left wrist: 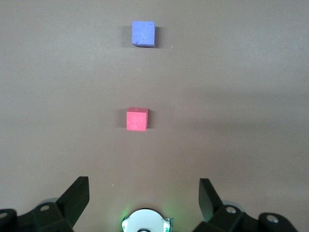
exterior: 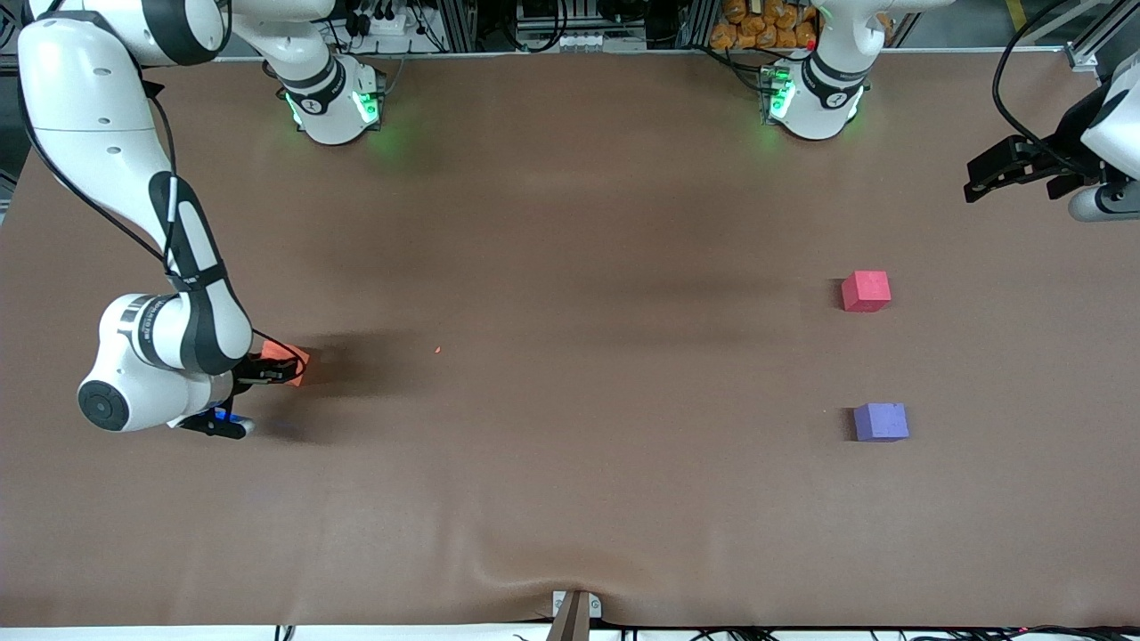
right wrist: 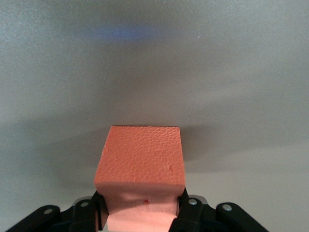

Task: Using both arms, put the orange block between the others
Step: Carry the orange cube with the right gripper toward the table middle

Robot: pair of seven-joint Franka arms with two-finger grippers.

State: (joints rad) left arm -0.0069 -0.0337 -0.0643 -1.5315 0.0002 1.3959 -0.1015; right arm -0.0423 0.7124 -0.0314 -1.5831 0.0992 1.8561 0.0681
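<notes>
The right pincer (right wrist: 142,212) has closed on the orange block (exterior: 297,363) at the right arm's end of the worktop (exterior: 570,499), well apart from the pinkish-red cube (exterior: 866,291) and purple-blue cube (exterior: 881,422). The left pincer (left wrist: 144,193) waits wide open and empty above the left arm's end. The soft foam looks pinched low, so I judge it could twist or slip during the handover.

1. R arm reaches low over its own end of the table, wrist bent down; right gripper (exterior: 278,368) fingers pressed in on the orange block (right wrist: 142,162).
2. L arm waits, raised at its own table end; left gripper (left wrist: 144,193) spread wide, holding nothing.
</notes>
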